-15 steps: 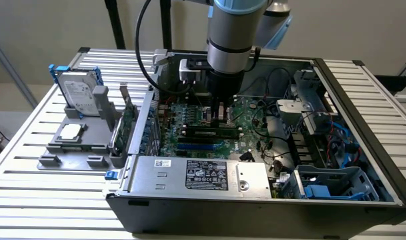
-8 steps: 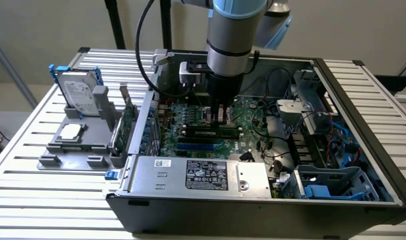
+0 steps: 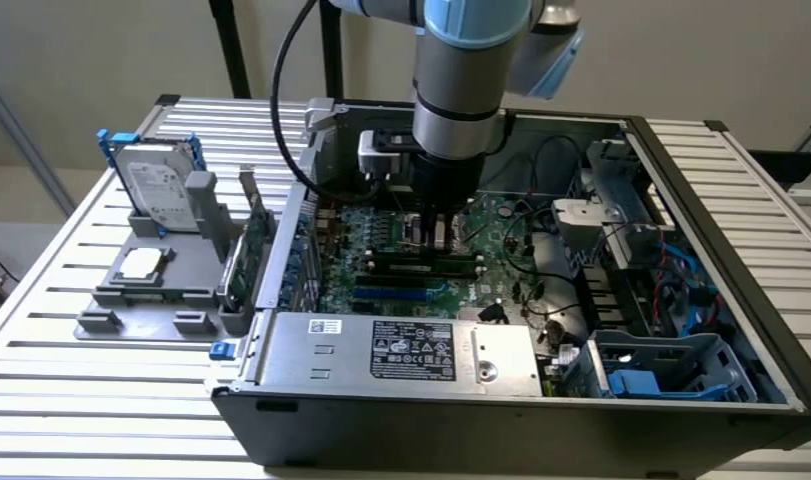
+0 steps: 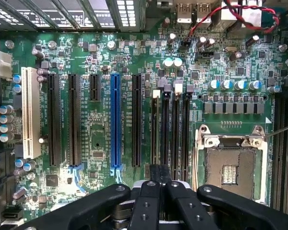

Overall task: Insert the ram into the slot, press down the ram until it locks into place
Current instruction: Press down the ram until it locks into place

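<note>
Slatted metal desk (image 3: 58, 400) carries an open computer case (image 3: 512, 410). Inside, the thin green ram (image 3: 425, 263) lies in a narrow black slot (image 4: 166, 129) on the glossy motherboard (image 4: 101, 139); the hand (image 3: 439, 240) stands over it, fingers close together.

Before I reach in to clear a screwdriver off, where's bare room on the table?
Free: slatted table in front of the grey fixture, left of the computer case in the exterior view. Crowded: inside the case around the claw.
</note>
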